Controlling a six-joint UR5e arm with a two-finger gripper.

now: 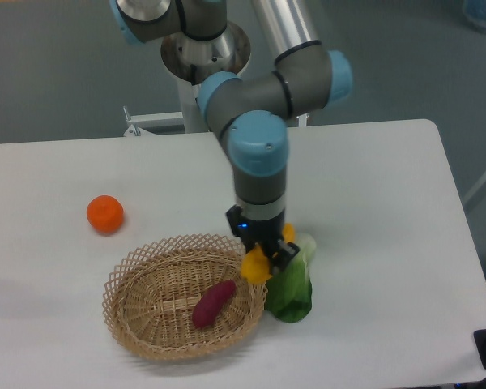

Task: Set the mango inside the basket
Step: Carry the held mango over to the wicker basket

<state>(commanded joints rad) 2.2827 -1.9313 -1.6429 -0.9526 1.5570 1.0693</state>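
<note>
My gripper point(263, 255) is shut on the mango point(255, 267), a yellow fruit shading to orange, held just above the right rim of the basket point(138, 263). Only the mango's lower end and a bit near the fingers show; the gripper hides the rest. The basket is a shallow tan wicker oval at the front left of the table. Inside it lies a purple-red sweet potato point(213, 303).
A round orange fruit point(105, 214) sits on the table to the left, behind the basket. A green leafy vegetable point(293, 288) lies right beside the basket's right rim, under and behind the gripper. The arm's base post point(204, 61) stands at the back.
</note>
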